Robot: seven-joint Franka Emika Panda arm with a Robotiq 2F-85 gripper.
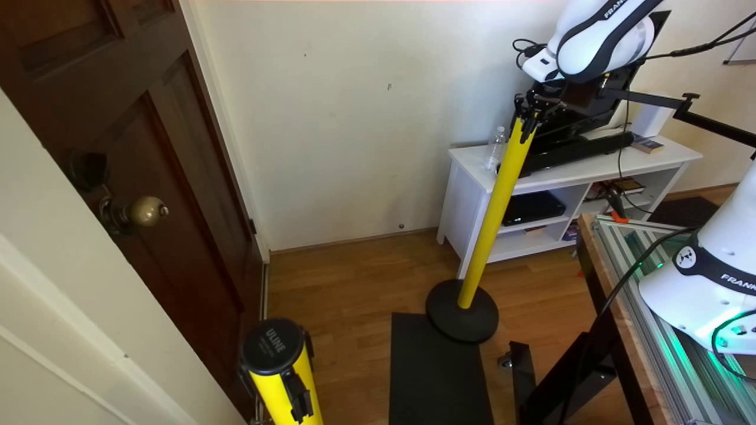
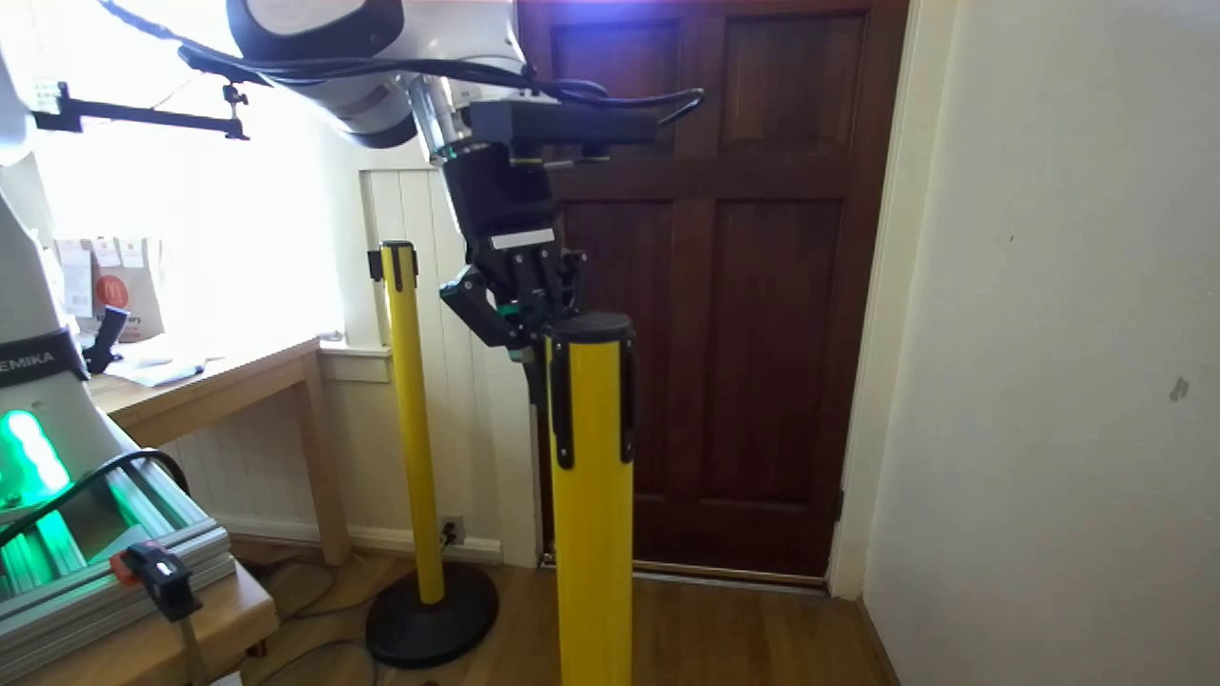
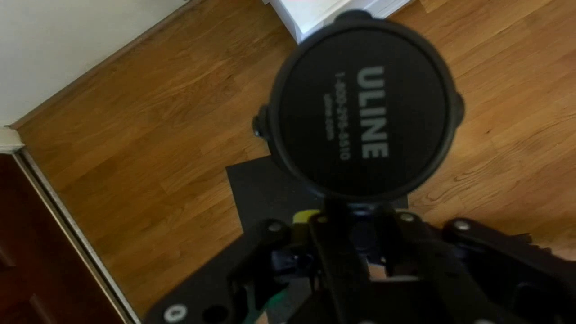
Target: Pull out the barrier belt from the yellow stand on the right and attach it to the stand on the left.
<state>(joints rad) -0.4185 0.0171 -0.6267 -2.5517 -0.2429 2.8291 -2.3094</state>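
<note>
Wooden flooring bears two yellow stands, end effector at one's top.

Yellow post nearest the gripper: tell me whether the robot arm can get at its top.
Probably yes: the gripper sits beside the black cap on the post, with nothing visible in the way.

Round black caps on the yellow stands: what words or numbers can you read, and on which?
"ULINE": round black cap of the yellow stand at the gripper, wrist view.
"1-800-295-5510": same cap.
"uline.com": same cap, last line.
"ULINE": round black cap of the other yellow stand, in an exterior view; smaller print unreadable.
</note>
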